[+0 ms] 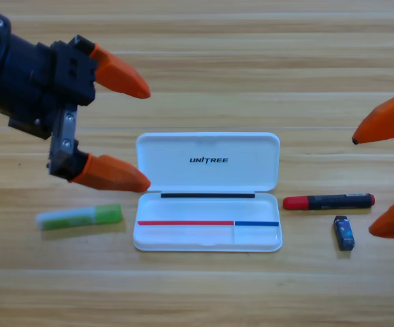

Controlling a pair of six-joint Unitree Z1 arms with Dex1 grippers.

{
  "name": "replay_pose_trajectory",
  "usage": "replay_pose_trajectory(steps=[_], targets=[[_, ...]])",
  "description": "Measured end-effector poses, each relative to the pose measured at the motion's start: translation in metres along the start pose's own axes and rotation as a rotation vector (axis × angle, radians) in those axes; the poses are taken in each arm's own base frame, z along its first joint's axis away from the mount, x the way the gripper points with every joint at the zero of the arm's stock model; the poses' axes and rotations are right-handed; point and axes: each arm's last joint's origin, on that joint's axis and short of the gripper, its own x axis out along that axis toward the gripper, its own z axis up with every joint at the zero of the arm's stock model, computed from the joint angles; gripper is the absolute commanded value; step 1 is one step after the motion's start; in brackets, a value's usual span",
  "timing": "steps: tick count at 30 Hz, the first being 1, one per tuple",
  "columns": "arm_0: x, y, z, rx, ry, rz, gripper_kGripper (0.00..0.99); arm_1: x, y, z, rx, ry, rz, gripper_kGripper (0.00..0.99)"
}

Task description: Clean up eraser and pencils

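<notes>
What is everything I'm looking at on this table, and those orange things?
Open white plastic UNITREE case: one, white, middle of the table, lid up, nothing lying in it.
Light green marker-like pencil: one, green with a pale end, lying left of the case.
Black marker-like pencil with red end: one, lying right of the case.
Small dark rectangular eraser: one, black with a blue patch, just below the black pencil.
Wooden table: one, light brown.
Left gripper: black with two orange jaws, open, upper left above the green pencil.
Right gripper: orange jaws open, cut off at right edge.
</notes>
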Motion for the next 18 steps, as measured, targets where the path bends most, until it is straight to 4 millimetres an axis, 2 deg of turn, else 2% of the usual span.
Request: replay_pose_trajectory(steps=[14,18], targets=[[0.0004,0.0001,-0.0002,0.0,0.003,0.002,0.99,0.0,0.0,0.0,0.012,0.0,0.0,0.982],[-0.0016,-0.0001,-0.0032,0.019,0.058,0.014,0.99,0.0,0.0,0.0,0.061,0.0,0.0,0.982]])
